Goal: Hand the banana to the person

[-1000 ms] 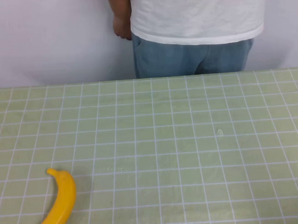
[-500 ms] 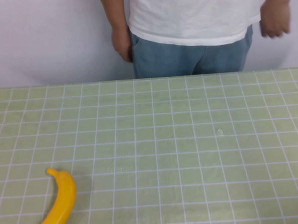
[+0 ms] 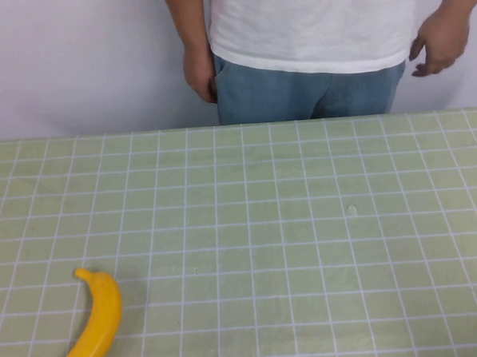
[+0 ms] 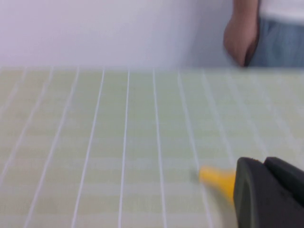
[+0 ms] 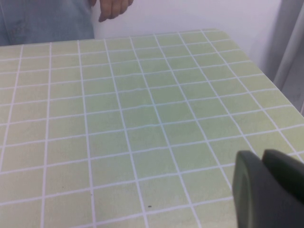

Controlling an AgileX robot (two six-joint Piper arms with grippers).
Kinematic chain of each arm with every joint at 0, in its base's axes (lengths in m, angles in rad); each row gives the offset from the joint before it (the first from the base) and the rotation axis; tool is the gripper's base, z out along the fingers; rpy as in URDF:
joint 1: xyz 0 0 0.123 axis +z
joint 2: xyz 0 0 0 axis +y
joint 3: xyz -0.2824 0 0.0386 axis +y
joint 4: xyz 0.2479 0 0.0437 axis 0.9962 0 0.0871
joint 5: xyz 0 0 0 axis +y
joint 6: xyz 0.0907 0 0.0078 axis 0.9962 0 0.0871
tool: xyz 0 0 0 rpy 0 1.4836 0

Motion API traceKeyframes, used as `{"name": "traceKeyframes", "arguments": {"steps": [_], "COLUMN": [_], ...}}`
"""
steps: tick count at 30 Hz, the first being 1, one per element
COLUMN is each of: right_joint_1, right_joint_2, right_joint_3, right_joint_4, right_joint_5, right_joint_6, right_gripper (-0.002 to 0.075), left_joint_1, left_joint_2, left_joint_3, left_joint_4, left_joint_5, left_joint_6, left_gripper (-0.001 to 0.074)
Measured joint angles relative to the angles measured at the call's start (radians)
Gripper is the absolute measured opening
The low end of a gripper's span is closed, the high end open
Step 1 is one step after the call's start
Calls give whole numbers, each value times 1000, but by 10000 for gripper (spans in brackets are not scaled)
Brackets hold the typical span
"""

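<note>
The banana [image 3: 94,330], bright yellow and curved, lies on the green checked table [image 3: 305,223] at the near left, stem pointing away from me. The person [image 3: 315,30] in a white T-shirt and blue jeans stands behind the far edge, hands hanging at the sides. My left gripper [image 4: 263,164] is shut and empty, low over the table; the banana's stem [image 4: 216,178] shows just beyond its fingers. My right gripper [image 5: 261,156] is shut and empty over the table's right part. Neither gripper shows in the high view.
The table's far edge [image 3: 236,124] meets a white wall. Its right edge and far right corner [image 5: 223,33] show in the right wrist view, with a grey curtain [image 5: 292,52] beyond. The person's hand [image 5: 114,8] hangs past the far edge.
The person's arms have come down; the hand on the right of the high view has come into sight and lowered. The banana has not moved.
</note>
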Motion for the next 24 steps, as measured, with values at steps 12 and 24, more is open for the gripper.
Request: {"name": "traceKeyframes", "arguments": {"steps": [12, 24], "right_joint_1": [0, 0], "right_joint_2": [0, 0], "right_joint_3": [0, 0], "right_joint_4": [0, 0], "right_joint_5": [0, 0], "right_joint_6": [0, 0], "right_gripper": [-11, -11], "left_joint_1": [0, 0], "left_joint_2": [0, -2], "left_joint_3": [0, -140], "left_joint_4": [0, -84], "left_joint_5": [-588, -955], "left_joint_6": [-26, -58], "left_gripper": [3, 3]}}
